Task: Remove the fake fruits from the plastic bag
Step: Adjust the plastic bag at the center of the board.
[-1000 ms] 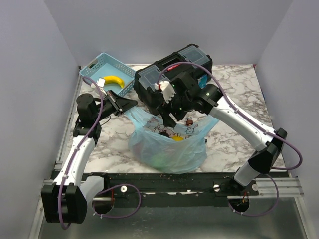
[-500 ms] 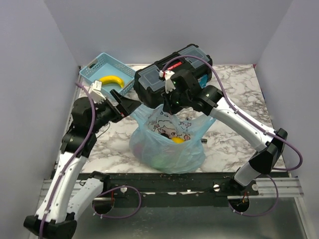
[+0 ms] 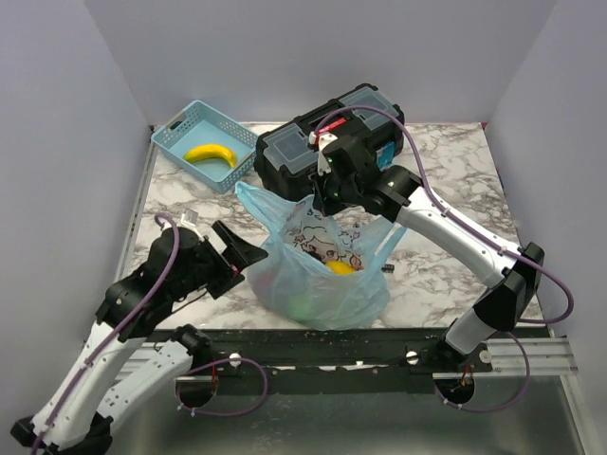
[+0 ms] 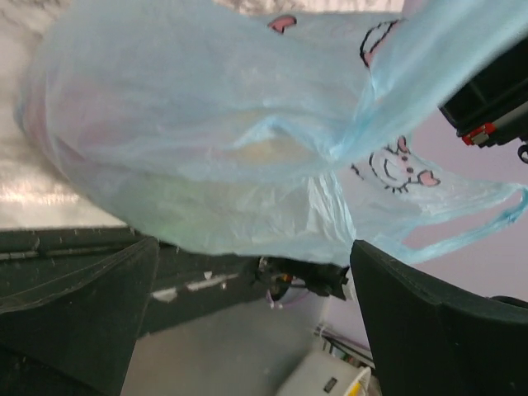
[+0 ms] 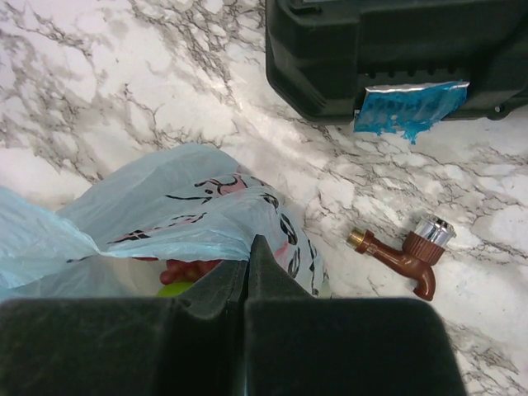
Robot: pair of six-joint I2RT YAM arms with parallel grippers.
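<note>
One plastic bag (image 3: 318, 280) sits at the centre of the top view, with one of the two claws pinching it.

We see the right gripper (image 5: 249, 247) with its fingers pressed together on the bag's upper edge, just below the one black toolbox (image 3: 327, 142). The left gripper (image 4: 252, 247), at the bag's left side, has its fingers spread apart on nothing, with the film lying beyond them. Inside the bag we count at least four: one yellow-orange fruit (image 3: 340, 267) and one dark one in the mouth, and one red fruit (image 5: 186, 271) and one green fruit (image 5: 176, 289) at the lower left of the right wrist view. One banana (image 3: 211, 154) lies in the one blue basket (image 3: 171, 123) at the upper left of the top view. One brown tap piece (image 5: 404, 252) lies on the marble table (image 5: 99, 99), right of the bag.
</note>
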